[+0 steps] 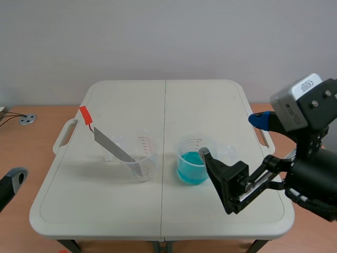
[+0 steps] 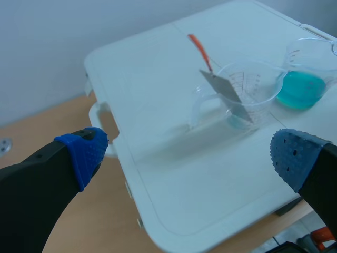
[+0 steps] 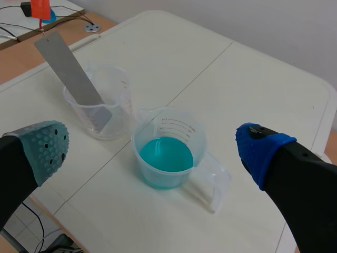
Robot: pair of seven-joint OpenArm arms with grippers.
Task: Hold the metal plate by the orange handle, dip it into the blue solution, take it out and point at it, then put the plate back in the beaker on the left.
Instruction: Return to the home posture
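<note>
A grey metal plate (image 1: 113,147) with an orange handle (image 1: 85,116) leans in the clear beaker (image 1: 141,161) left of the table's middle. To its right stands the beaker of blue solution (image 1: 192,162). My right gripper (image 1: 230,137) hangs open just right of the blue beaker, and in the right wrist view the blue beaker (image 3: 166,150) lies between and ahead of its fingers, with the plate (image 3: 68,71) beyond. My left gripper (image 2: 189,155) is open off the table's left front corner, far from the plate (image 2: 226,92); in the scene view only one fingertip (image 1: 17,176) shows.
The white folding table (image 1: 105,211) has carry handles at its left (image 1: 64,134) and right sides. Wooden surface surrounds it. A round metal disc (image 1: 27,119) with cables lies on the wood at the far left.
</note>
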